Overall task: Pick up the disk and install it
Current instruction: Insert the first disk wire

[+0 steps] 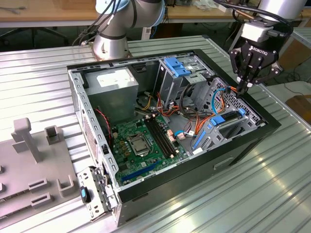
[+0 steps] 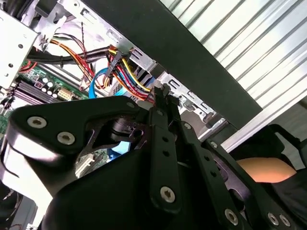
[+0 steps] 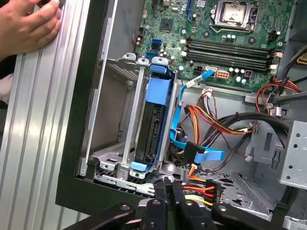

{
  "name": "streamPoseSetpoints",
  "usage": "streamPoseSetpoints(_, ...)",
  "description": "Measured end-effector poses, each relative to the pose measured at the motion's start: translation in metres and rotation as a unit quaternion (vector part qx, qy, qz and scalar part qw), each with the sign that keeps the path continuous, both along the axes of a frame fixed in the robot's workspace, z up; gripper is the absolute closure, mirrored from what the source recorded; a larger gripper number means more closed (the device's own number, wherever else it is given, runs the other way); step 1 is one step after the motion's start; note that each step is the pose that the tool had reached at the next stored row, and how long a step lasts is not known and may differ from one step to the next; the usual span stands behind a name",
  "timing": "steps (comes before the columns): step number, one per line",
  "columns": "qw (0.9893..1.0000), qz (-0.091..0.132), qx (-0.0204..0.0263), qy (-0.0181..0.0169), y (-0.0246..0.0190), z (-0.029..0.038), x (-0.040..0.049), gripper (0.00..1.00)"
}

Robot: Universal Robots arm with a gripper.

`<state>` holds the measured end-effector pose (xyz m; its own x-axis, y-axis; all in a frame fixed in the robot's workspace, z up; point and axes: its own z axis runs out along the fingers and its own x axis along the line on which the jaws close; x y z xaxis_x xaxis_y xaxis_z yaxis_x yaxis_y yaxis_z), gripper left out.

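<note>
The disk [image 3: 152, 128] sits on edge inside the drive bay of the open computer case [image 1: 252, 133], its dark side facing up between blue rails [image 3: 156, 88]. In the exterior view the disk [image 1: 232, 127] lies low in the bay near the case's right wall. My gripper [image 1: 241, 87] hangs just above that bay's far end with its fingers nearly closed. In both wrist views the fingertips [image 3: 168, 186] are beside a black plug with coloured wires [image 3: 204, 188]. A cable is between the fingers [image 2: 160, 96].
A person's hand [image 3: 26, 24] rests on the ribbed table beside the case. Inside the case are the motherboard [image 1: 141, 141], a grey power-supply box [image 1: 114, 85], a metal cage with a blue latch [image 1: 177, 68] and loose cables [image 3: 211, 120]. A grey fixture plate [image 1: 29, 165] lies at the exterior view's left.
</note>
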<state>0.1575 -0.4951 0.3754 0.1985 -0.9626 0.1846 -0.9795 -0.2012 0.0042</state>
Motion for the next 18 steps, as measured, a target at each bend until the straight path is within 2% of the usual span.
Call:
streamPoseSetpoints(2, 1.0, 0.0, 0.0, 0.0, -0.0028, 0.0001, -0.0125, 0.84)
streamPoseSetpoints(3, 1.0, 0.0, 0.0001, 0.0, -0.0031, 0.0, -0.0142, 0.84)
streamPoseSetpoints(8, 0.9996, -0.027, 0.0, 0.0, -0.0032, -0.0011, -0.0145, 0.84)
streamPoseSetpoints(10, 0.9991, -0.043, 0.0001, 0.0, -0.0037, -0.0016, -0.0145, 0.84)
streamPoseSetpoints(15, 0.9982, -0.061, 0.0, 0.0, -0.0136, -0.0018, -0.0145, 0.84)
streamPoseSetpoints(17, 0.9978, -0.066, 0.0001, 0.0, -0.0192, -0.0018, -0.0145, 0.84)
streamPoseSetpoints(18, 0.9978, -0.066, 0.0013, -0.0008, -0.021, -0.0018, -0.0157, 0.84)
